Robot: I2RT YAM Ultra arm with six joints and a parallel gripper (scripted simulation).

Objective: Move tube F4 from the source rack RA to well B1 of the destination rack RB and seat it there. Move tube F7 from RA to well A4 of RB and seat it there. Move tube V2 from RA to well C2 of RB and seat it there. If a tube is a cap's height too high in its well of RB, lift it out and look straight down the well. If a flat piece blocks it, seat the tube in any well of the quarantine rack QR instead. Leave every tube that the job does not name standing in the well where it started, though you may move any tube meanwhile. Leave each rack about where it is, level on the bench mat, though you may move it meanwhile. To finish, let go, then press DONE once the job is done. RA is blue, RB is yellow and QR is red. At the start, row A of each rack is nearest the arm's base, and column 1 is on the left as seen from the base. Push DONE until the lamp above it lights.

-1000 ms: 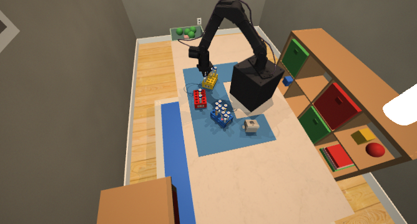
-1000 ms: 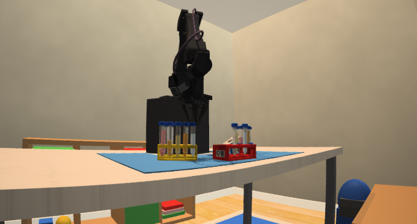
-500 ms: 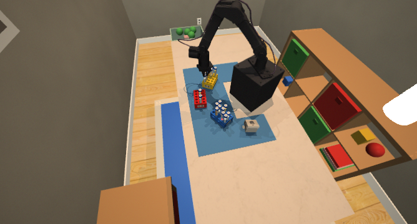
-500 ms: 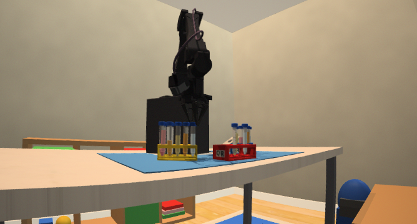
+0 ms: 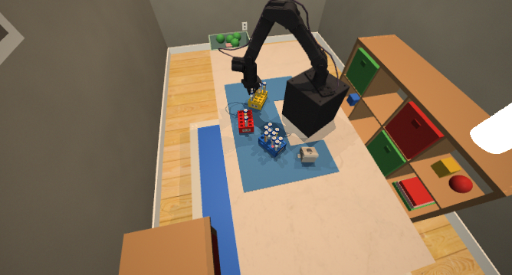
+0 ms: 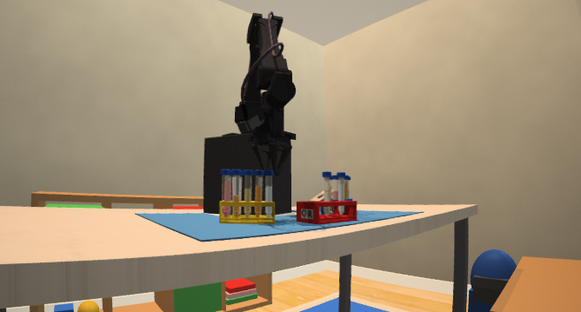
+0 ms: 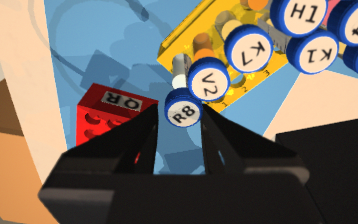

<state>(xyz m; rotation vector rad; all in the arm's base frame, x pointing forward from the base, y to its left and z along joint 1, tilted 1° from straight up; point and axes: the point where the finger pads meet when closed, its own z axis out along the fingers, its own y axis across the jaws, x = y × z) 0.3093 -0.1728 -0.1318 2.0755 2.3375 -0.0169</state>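
Note:
The yellow rack RB [image 5: 257, 100] [image 6: 246, 219] [image 7: 186, 32] holds several blue-capped tubes. In the wrist view I read V2 [image 7: 208, 80], K7 [image 7: 248, 49], H1 [image 7: 299, 12], K1 [image 7: 312, 52] and K4 [image 7: 356, 22]. Tube R8 [image 7: 183, 111] [image 6: 269, 194] stands in the rack's corner well beside V2. My gripper [image 5: 251, 90] [image 6: 270, 168] [image 7: 179, 111] is just above it. The fingers straddle R8's cap, slightly parted, with small gaps on either side. The red rack QR [image 5: 243, 124] [image 6: 326, 217] [image 7: 101, 125] stands next to RB and holds tubes. The blue rack RA [image 5: 272, 148] holds several tubes.
The arm's black base block [image 5: 312, 106] stands right of the racks on the blue mat [image 5: 253, 171]. A small white button box [image 5: 307, 155] sits near RA. A wooden shelf [image 5: 421, 113] with bins lines the right side.

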